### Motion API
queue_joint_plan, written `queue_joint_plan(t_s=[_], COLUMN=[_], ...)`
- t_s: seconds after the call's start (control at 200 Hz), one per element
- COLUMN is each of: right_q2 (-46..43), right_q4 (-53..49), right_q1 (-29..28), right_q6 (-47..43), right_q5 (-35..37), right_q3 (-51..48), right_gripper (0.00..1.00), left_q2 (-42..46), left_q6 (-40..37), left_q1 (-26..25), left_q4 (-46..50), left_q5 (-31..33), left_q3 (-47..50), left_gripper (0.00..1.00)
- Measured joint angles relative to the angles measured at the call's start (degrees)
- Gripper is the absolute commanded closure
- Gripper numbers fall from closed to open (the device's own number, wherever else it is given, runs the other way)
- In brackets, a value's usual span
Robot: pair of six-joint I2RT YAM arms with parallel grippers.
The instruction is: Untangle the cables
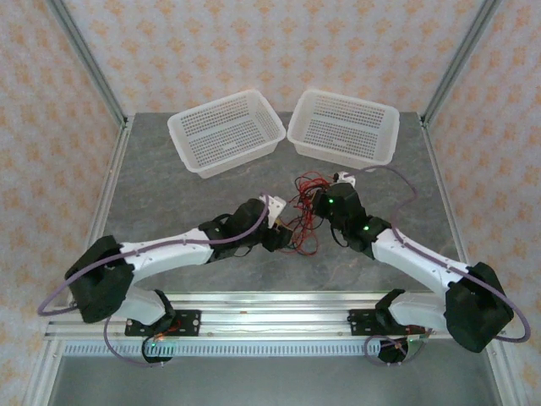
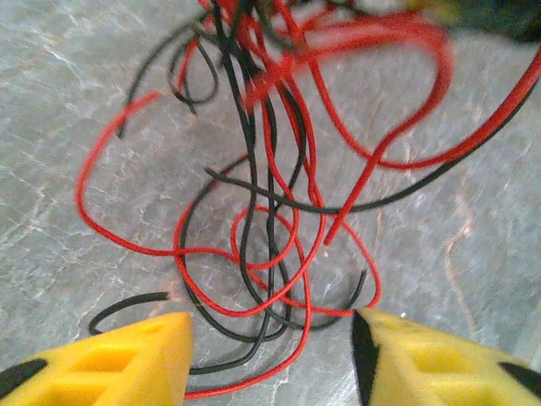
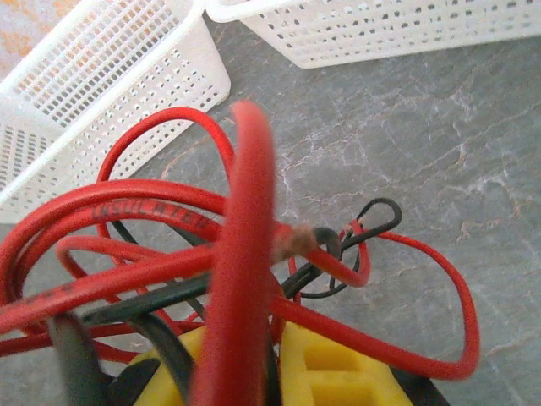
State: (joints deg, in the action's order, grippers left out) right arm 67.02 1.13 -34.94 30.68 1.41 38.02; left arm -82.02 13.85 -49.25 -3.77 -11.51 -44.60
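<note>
Plainly, the cables are one red-and-black knot, none separated yet. The left gripper stands apart; the right gripper clamps some strands.

Even bright light, soft shadows; nearest cables blurred in wrist views.

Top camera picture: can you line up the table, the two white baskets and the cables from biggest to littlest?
1. table, by far the largest.
2. left basket and right basket: they look about alike, so no ranking between them.
3. cables, the smallest patch.
</note>
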Motion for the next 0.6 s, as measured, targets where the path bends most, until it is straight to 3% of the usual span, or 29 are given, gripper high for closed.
queue_joint_plan(t_s=[0.275, 0.596], right_q2=[0.0, -1.9], right_q4=[-2.4, -3.3], right_q1=[0.0, 0.0], right_q6=[8.4, 12.3], right_q5=[1.0, 2.0], right_q3=[0.3, -0.3], right_gripper=[1.0, 1.0], left_q2=[-14.1, -25.8], left_q6=[1.2, 1.0], left_q1=[-0.6, -0.6], left_q4=[-7.7, -8.9], left_q5=[-1.0, 0.5], left_q3=[-4.5, -11.5], left_gripper=[0.34, 0.36])
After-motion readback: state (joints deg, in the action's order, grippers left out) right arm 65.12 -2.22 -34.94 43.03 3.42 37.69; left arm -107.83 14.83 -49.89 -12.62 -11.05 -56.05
